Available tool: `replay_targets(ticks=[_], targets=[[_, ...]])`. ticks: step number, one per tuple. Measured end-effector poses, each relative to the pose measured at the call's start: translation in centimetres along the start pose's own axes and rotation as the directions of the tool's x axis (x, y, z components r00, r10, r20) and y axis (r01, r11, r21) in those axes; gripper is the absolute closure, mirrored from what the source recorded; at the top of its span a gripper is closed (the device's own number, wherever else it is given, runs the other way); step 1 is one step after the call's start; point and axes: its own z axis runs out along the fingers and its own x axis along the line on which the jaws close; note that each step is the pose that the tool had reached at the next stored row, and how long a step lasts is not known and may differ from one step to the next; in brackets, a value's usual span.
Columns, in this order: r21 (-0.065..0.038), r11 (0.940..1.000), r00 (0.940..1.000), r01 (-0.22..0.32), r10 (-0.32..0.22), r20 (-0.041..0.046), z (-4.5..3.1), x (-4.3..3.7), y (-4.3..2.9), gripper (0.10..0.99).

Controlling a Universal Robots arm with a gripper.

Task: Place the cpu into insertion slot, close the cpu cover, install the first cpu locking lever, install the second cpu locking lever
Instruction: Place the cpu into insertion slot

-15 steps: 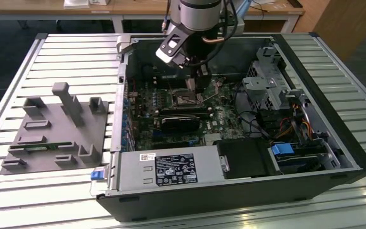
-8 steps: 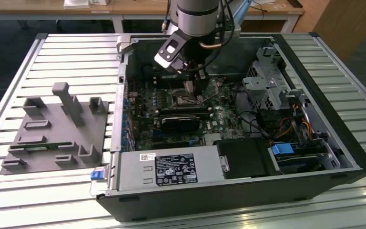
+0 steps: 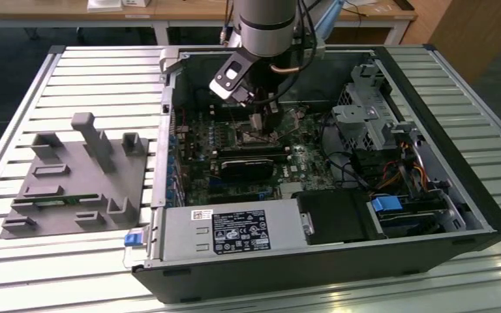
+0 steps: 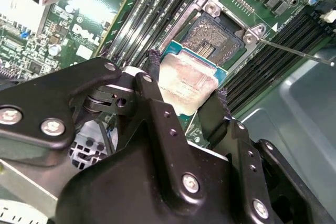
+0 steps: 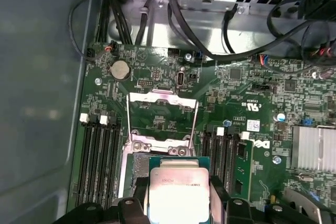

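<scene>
Cpu: one small flat square silver-grey chip, pinched between the black gripper's two fingers, close over the one square black insertion slot. One thin silver frame cpu cover stands open. All this is in the far half of the open black computer case.

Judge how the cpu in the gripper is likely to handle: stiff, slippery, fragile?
The cpu looks like a flat metal-faced plate, so probably stiff and light. Its smooth, shiny face suggests it could slip; the gripper pinches only its edges. Its thin green board edge hints at fragility.
</scene>
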Motion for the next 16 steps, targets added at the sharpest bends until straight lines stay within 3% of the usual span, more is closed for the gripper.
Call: replay_targets(ticks=[5, 16], targets=[[0.000, 1.0000, 1.0000, -0.001, 0.001, -0.0003, 0.58, 0.01, -0.12, 0.545], [-0.001, 0.9996, 0.9996, -0.027, 0.027, 0.0020, 1.08, 0.54, -0.33, 0.545]])
